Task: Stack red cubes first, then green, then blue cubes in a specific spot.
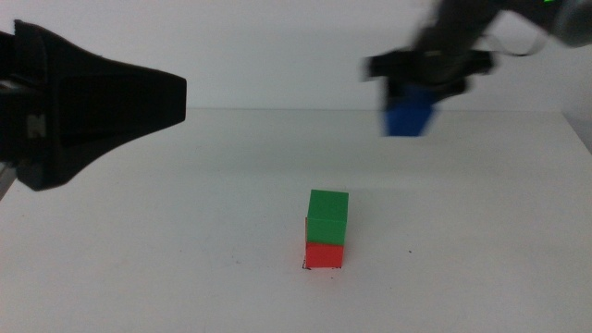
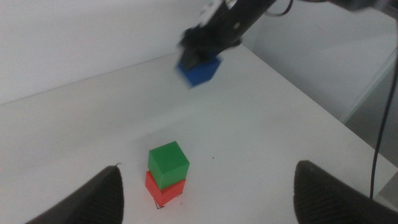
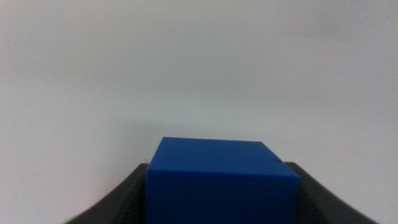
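Note:
The green cube (image 1: 327, 215) sits squarely on the red cube (image 1: 325, 255) at the table's front middle. Small black corner marks of the specific spot (image 1: 306, 265) show at the red cube's base. The left wrist view shows the same stack, green cube (image 2: 168, 163) over red cube (image 2: 163, 191). My right gripper (image 1: 424, 81) hangs in the air behind and to the right of the stack, shut on the blue cube (image 1: 407, 117), which is motion-blurred. Up close, the blue cube (image 3: 217, 180) fills the space between its jaws. My left gripper (image 1: 171, 97) hovers open at the left, holding nothing.
The white table (image 1: 481, 203) is bare around the stack. A tiny black speck (image 1: 413, 252) lies to the right of the red cube. The table's right edge (image 2: 323, 118) and a dark cable (image 2: 385, 118) show in the left wrist view.

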### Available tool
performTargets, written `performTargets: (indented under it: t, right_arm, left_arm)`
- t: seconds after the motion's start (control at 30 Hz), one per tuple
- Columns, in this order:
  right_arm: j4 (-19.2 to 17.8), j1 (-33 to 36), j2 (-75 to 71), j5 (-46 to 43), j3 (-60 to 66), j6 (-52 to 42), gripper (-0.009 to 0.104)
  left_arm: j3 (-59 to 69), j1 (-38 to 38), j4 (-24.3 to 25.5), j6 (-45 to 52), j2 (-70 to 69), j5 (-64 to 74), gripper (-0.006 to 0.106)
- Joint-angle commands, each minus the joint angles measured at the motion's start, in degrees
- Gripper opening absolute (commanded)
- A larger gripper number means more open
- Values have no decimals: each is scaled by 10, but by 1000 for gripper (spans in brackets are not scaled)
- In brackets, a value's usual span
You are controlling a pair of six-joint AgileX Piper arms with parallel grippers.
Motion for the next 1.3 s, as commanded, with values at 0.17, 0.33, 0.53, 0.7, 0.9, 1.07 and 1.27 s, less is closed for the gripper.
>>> performTargets:
  t: [0.17, 0.33, 0.53, 0.7, 0.9, 1.07, 1.27]
  right_arm:
    - [-57, 188, -24, 10, 20, 173, 6]
    - [-80, 206, -25, 10, 54, 255, 6]
    - [-111, 206, -21, 10, 89, 305, 6]
    - [-112, 204, -1, 10, 89, 310, 6]
    - [-113, 201, 23, 10, 89, 310, 7]
    - [-115, 201, 32, 10, 89, 310, 12]
    - [-115, 201, 37, 10, 89, 310, 55]
  left_arm:
    - [-2, 1, 3, 0, -3, -7, 94]
    - [-2, 1, 3, 0, -3, -7, 94]
    - [-2, 1, 3, 0, -3, -7, 94]
    - [-2, 1, 3, 0, -3, -7, 94]
    - [-2, 1, 9, 0, -3, -7, 94]
    - [-2, 1, 9, 0, -3, -9, 94]
    - [-2, 1, 9, 0, -3, -9, 94]
